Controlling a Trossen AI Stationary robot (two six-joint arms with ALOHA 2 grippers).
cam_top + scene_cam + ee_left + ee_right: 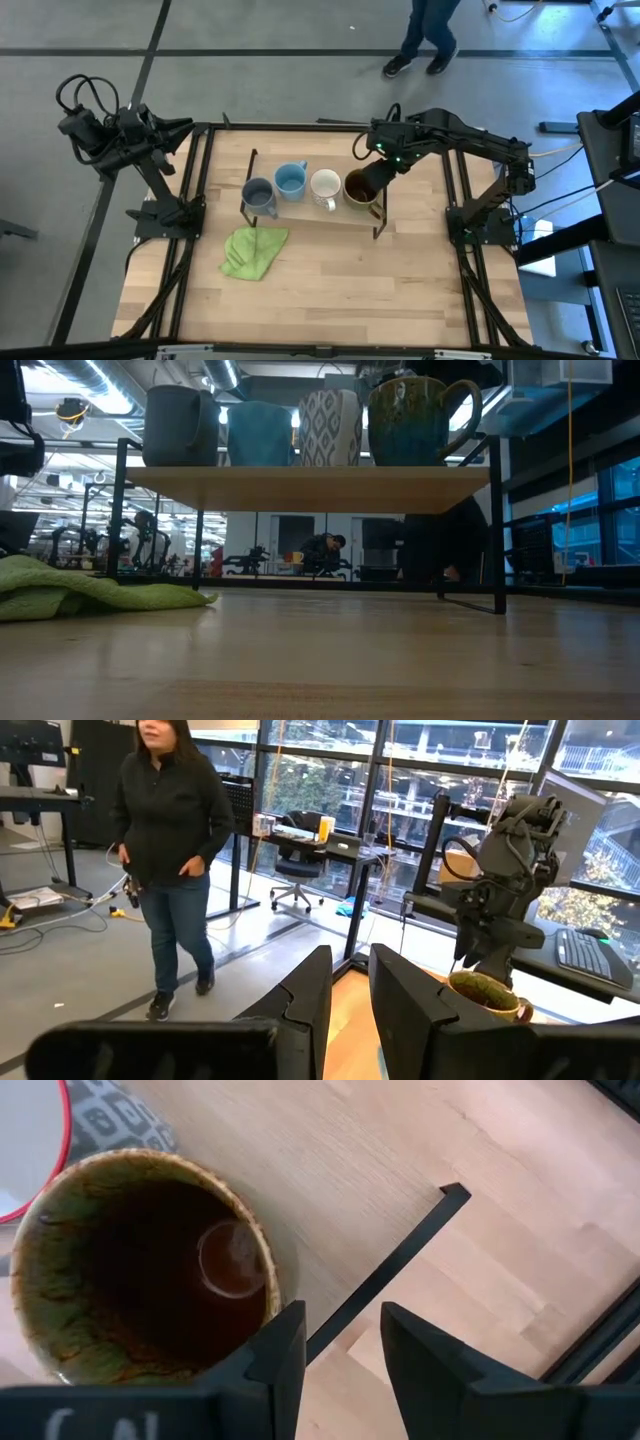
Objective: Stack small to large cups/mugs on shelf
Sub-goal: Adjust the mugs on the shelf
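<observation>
shelf: you have the low light-wood shelf (300, 212) across the middle of the tabletop (330, 300), black wire ends on both sides.
mugs: four in one row on the shelf, upright. From the left arm's side you see grey-blue mug (258, 193), light blue mug (290, 180), white mug (325, 186), brown mug (359, 187).
low view: same row on the board, grey-blue mug (178, 426), light blue (259, 433), white patterned (330, 428), brown (412, 422) with its handle toward the shelf end.
right gripper: your right gripper (378, 170) hangs over the brown mug's outer rim, fingers apart, nothing held. Wrist view shows the mug's dark inside (150, 1270) just beside one finger (275, 1355), both fingers clear of the rim.
left gripper: your left gripper (185, 126) waits at the tabletop's far left corner, off the shelf, fingers (310, 995) slightly apart, empty.
cloth: green cloth (252, 252) lies crumpled on the tabletop near the grey-blue end.
person: one stands on the floor beyond the tabletop (425, 35).
</observation>
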